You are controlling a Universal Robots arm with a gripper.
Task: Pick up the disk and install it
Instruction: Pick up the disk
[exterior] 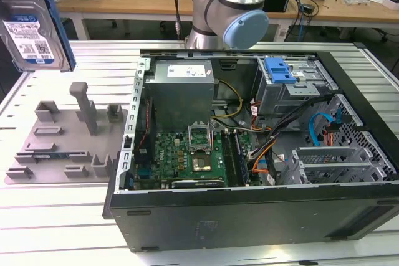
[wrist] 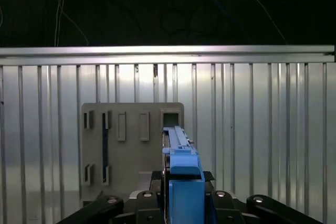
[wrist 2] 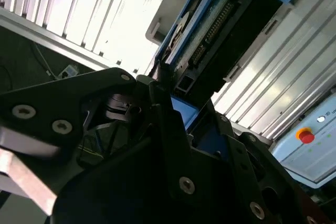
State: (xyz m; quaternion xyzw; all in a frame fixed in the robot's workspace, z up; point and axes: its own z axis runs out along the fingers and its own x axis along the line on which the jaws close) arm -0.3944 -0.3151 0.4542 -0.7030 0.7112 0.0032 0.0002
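**Disk held in the air above its grey holder**

We saw the gripper clamped on the disk at its blue rail, above the grey holder. We judged that a slipping grip could tilt it. Beyond lay bare ribbed table, then the open computer case. Its steel rim and loose cables could snag a rail near the drive cage.

One disk, one computer case, one grey holder (seemingly one upright post).
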